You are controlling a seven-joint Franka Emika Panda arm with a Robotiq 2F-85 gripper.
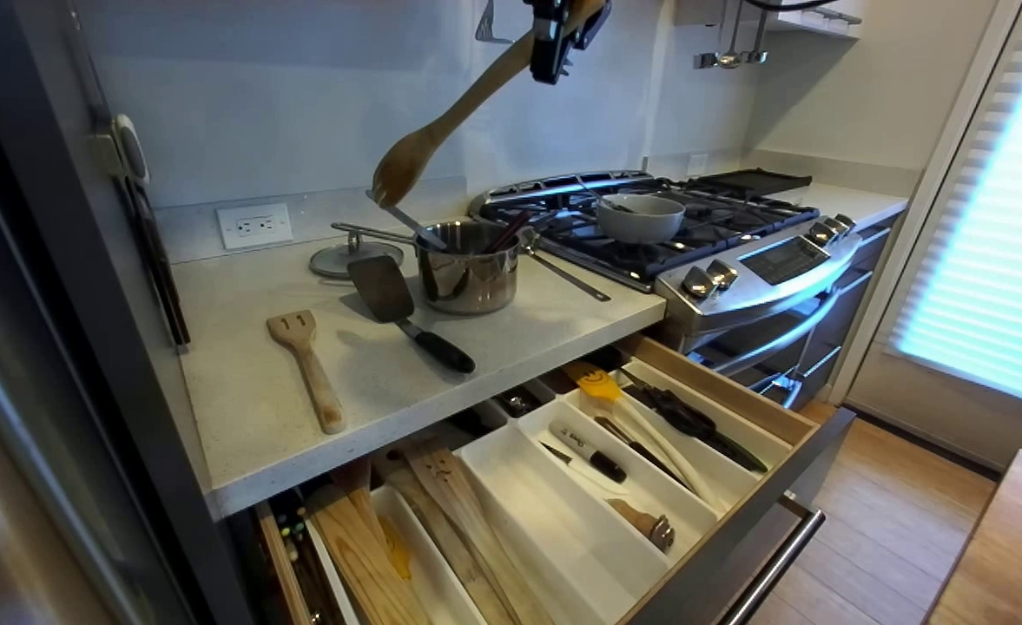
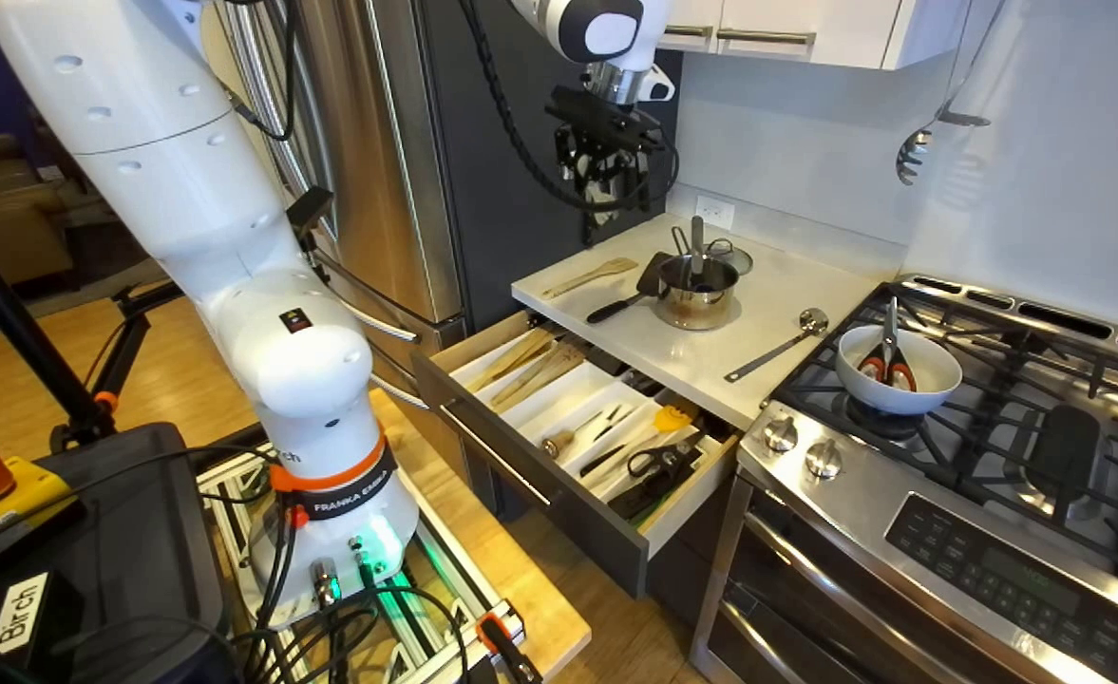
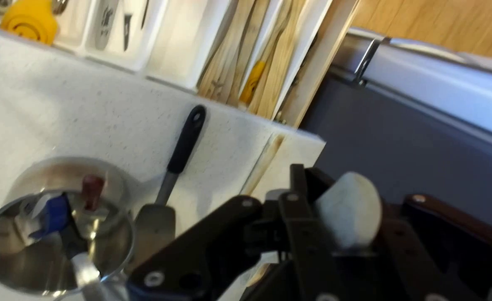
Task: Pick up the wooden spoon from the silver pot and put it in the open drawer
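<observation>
My gripper [image 1: 563, 43] is shut on the handle of the wooden spoon [image 1: 467, 95], high above the counter. The spoon slants down, its oval bowl lowest, above and beside the silver pot [image 1: 467, 278]. In the wrist view the pale handle end [image 3: 350, 213] sticks up between the fingers [image 3: 329, 196]. In an exterior view the gripper [image 2: 606, 185] hides most of the spoon. The pot stands on the counter with other utensils in it; it also shows in the wrist view [image 3: 66, 171]. The open drawer [image 1: 736, 529] is pulled out below the counter's front edge.
A forked wooden spatula [image 1: 306, 365] and a black turner [image 1: 385, 291] lie on the counter beside the pot. A lid [image 1: 332, 260], a ladle [image 1: 567, 273] and a stove with a bowl [image 1: 641, 226] are near. Drawer trays hold several utensils. A refrigerator [image 2: 378, 142] flanks the counter.
</observation>
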